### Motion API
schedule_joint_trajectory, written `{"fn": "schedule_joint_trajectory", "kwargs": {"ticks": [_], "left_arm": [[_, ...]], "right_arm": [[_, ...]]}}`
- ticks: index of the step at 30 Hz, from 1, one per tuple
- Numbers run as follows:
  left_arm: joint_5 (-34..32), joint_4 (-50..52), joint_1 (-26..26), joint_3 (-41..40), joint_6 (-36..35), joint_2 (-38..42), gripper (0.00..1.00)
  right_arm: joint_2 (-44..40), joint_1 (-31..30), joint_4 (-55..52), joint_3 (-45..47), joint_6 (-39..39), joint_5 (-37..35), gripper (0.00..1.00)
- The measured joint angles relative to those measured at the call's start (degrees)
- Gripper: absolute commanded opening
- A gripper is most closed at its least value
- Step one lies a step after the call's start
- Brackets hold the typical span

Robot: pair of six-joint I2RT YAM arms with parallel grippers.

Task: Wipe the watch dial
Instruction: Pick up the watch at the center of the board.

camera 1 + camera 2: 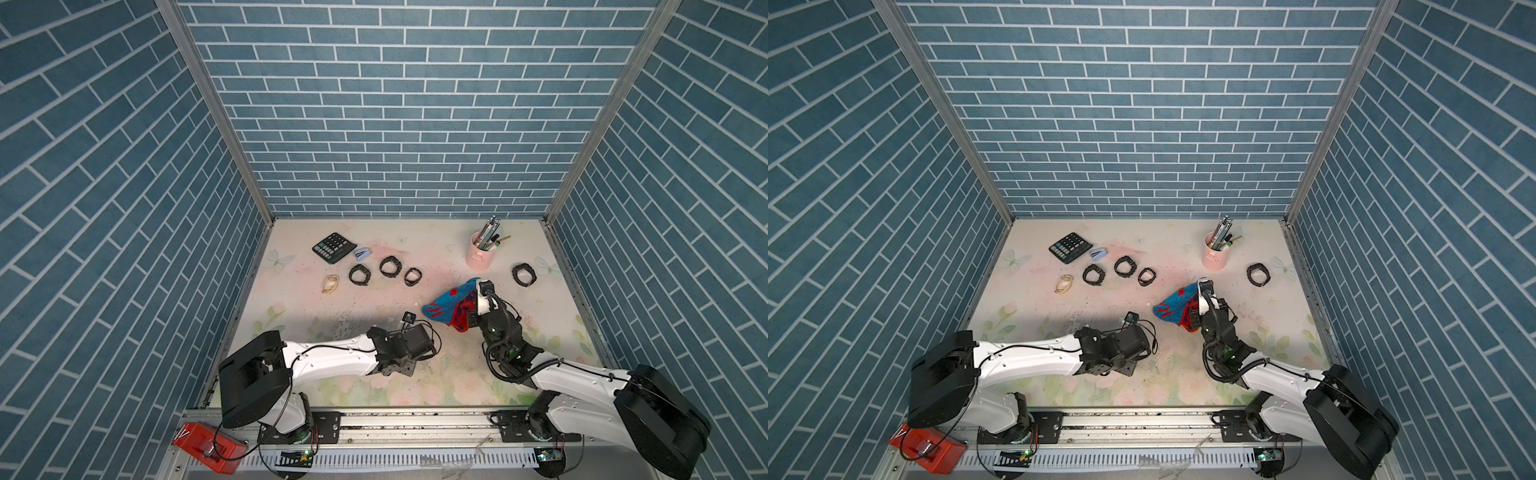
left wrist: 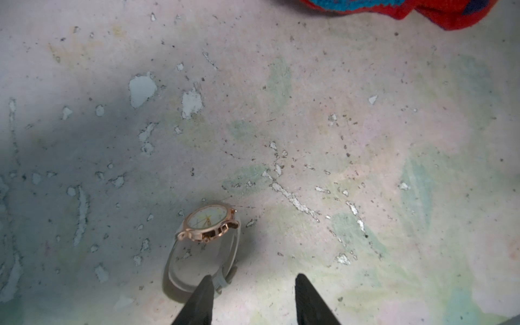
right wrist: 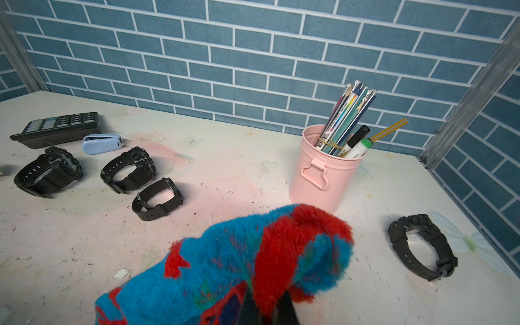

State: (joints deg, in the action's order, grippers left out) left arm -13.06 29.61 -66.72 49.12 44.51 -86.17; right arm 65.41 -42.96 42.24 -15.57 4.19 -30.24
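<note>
The left pincer (image 2: 253, 277) is open, with the gold watch (image 2: 216, 229) free on the bench (image 2: 365, 112). The right pincer (image 3: 266, 295) grips the fluffy cloth (image 3: 225, 253). I think it must rub the dial (image 2: 206, 218) next.

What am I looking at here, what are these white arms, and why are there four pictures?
Two robot arms stand at a table. Two pictures look down from overhead; the other two come from cameras on the arms' wrists. The left gripper is open, next to a rose-gold watch resting on the table. The right gripper is shut on a blue-and-red cloth. Also there: a calculator, a small stapler, four black watches and a pink tin of pens.
</note>
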Motion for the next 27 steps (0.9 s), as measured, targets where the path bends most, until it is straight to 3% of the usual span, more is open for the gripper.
{"fn": "schedule_joint_trajectory", "kwargs": {"ticks": [9, 27], "left_arm": [[-5.07, -1.4, -0.24, -0.79, 7.45, -1.81, 0.49], [-6.49, -1.2, -0.5, 4.5, 7.98, -10.54, 0.35]], "right_arm": [[-0.26, 0.11, -0.22, 0.0, 0.02, 0.33, 0.0], [-1.73, 0.28, -0.22, 0.0, 0.02, 2.03, 0.0]]}}
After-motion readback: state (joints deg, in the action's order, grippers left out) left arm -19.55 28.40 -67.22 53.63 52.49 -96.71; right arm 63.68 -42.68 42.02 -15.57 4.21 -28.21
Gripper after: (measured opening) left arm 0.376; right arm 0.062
